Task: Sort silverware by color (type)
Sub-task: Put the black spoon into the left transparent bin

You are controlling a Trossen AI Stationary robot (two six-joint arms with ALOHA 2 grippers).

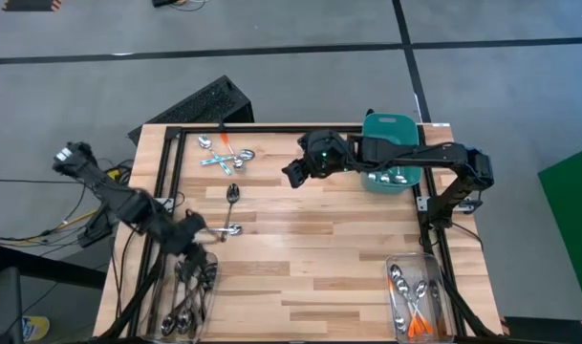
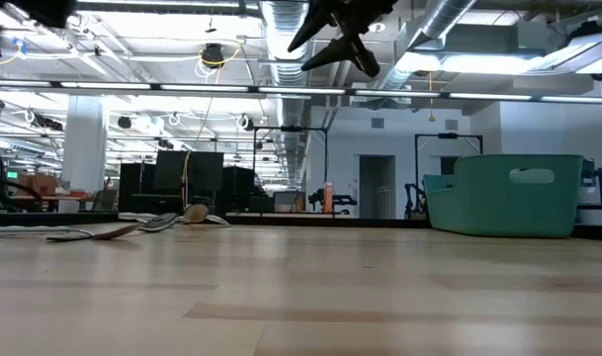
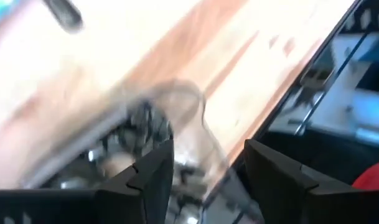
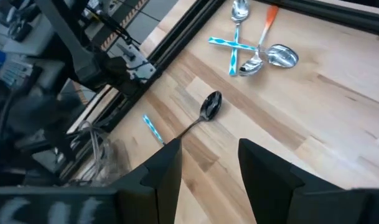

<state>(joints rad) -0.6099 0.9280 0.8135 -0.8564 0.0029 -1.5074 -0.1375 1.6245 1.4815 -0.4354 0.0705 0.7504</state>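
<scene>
A few spoons (image 1: 224, 153) with orange and light blue handles lie crossed near the table's far left; they also show in the right wrist view (image 4: 254, 46). A plain dark metal spoon (image 1: 231, 196) lies nearer, and a light blue-handled one (image 1: 229, 229) nearer still. My left gripper (image 3: 208, 168) is open over the far end of the left clear bin (image 1: 190, 296), which holds dark metal spoons. My right gripper (image 4: 208, 162) is open and empty, high above the table's middle (image 1: 295, 174), right of the dark spoon (image 4: 205, 109).
A teal tub (image 1: 391, 162) stands at the far right edge under the right arm. A second clear bin (image 1: 420, 296) at the near right corner holds spoons, some with orange handles. A black frame (image 1: 166, 182) borders the table's left and far sides. Bare wood lies in the middle.
</scene>
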